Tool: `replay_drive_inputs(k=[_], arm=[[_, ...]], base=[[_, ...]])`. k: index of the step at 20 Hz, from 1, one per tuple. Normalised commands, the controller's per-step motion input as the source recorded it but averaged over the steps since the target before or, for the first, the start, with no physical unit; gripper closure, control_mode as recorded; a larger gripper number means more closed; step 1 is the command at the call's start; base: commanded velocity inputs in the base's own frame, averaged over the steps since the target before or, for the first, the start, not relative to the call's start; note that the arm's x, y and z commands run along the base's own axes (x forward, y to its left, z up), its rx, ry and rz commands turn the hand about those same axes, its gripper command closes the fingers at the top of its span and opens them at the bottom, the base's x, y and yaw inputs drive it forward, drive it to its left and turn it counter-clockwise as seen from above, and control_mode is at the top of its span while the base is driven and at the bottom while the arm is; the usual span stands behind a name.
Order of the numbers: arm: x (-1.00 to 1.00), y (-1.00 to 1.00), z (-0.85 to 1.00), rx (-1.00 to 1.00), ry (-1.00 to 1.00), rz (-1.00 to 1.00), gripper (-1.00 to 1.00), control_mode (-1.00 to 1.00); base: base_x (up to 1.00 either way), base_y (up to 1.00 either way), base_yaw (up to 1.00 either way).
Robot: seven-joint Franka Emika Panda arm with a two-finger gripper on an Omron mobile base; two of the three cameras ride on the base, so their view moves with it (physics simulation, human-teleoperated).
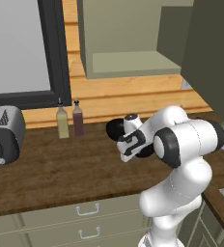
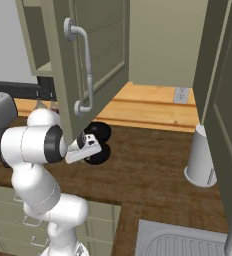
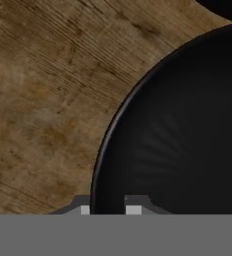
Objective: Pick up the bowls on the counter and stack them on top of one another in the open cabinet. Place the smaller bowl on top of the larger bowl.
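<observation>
Counter (image 1: 51, 169), toaster (image 1: 4, 134), two bottles (image 1: 69, 119)

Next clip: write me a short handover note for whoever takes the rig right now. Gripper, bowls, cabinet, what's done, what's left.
Gripper: down at the rim of a black bowl, one fingertip either side of the wall; whether it has closed, I cannot tell.
Both bowls sit on the counter; the second bowl is close beside the first. Which is larger is unclear.
Open cabinet: shelf has no bowls on it.
Done: approach to the first bowl.
Left: grip, lift, shelve the larger bowl, then set the smaller bowl on it.
</observation>
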Motion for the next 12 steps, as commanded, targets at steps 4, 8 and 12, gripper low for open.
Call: replay_drive_inputs(k=[4,8,12], arm=[[-0.23,-0.01,0.57,0.00,-0.11,0.17,1.00,-1.00],[-0.20,0.04,1.00,-0.07,-0.23,0.23,1.00,-1.00],[0.54,0.18,1.00,-0.02,-0.04,0.28,1.00,-1.00]], base=[[0.00,0.00,0.00],[0.00,0.00,0.00],[0.00,0.00,0.00]])
